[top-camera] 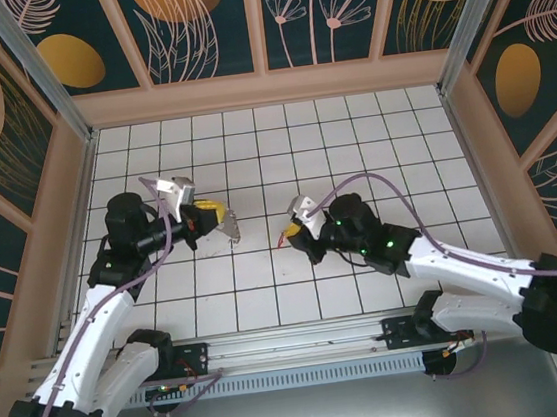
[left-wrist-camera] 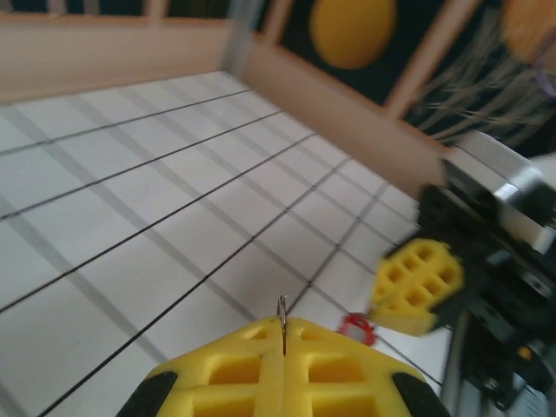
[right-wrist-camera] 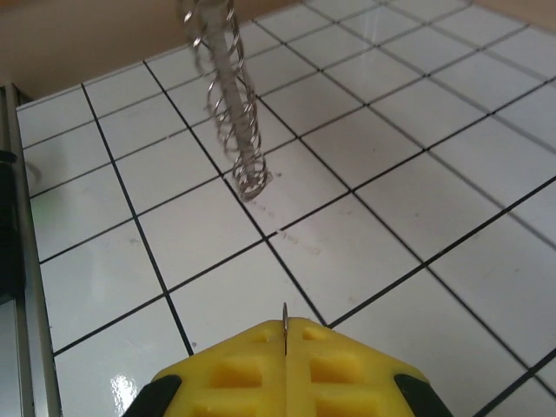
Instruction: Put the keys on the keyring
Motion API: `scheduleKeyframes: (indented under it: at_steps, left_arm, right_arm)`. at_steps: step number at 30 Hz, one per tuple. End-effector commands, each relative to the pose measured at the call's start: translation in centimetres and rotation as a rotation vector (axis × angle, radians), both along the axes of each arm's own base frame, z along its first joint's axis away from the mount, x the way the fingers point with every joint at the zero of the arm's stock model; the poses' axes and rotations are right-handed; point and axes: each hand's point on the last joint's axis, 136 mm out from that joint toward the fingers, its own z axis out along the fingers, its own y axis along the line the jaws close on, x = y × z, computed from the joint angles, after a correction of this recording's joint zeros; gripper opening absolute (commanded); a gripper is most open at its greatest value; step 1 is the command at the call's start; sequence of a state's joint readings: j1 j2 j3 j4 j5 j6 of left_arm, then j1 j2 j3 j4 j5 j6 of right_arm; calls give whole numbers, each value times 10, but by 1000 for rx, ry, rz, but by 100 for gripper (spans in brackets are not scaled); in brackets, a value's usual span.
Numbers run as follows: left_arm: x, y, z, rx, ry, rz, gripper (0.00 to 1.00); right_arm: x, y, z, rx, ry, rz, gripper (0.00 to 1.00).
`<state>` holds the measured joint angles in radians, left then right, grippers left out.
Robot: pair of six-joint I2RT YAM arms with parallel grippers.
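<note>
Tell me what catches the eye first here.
Over the white tiled table, the left gripper pinches the keyring, and the right gripper, facing it, pinches the tiny red key. In the right wrist view, a string of silver rings dangles above the tiles.

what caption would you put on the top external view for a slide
Over the white grid table, the left gripper holds the keyring while the right gripper pinches the red-headed key.

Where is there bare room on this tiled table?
Bare: white tile rows under the back wall, and the near row by the front rail. Crowded: centre, where left claw and right claw flank the tiny red-headed key.
</note>
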<state>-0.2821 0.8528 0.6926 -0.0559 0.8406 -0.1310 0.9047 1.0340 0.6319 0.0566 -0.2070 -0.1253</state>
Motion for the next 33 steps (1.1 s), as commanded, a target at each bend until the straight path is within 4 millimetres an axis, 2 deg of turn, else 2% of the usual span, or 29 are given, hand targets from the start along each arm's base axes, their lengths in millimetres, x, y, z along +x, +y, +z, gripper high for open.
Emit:
scheduleKeyframes:
  at_steps: [1,10,16,27,33]
  left_arm:
    - [-36,-23,27,-17,-180,-222,0]
    - [-54,-37,18,18,-179,-337,0]
    - [-57,-45,15,30,-178,-383,0]
    - [-57,-53,13,47,-181,-423,0]
    - [-57,-55,9,63,-179,-420,0]
  right_arm:
    - [-2,-11,22,-23,-70,7,0]
    - [-28,-18,55,38,-148,120,0]
    - [-32,-6,80,110,-178,154,0]
    - [-26,20,90,123,-195,220,0]
    - [-27,27,97,147,-204,247,0]
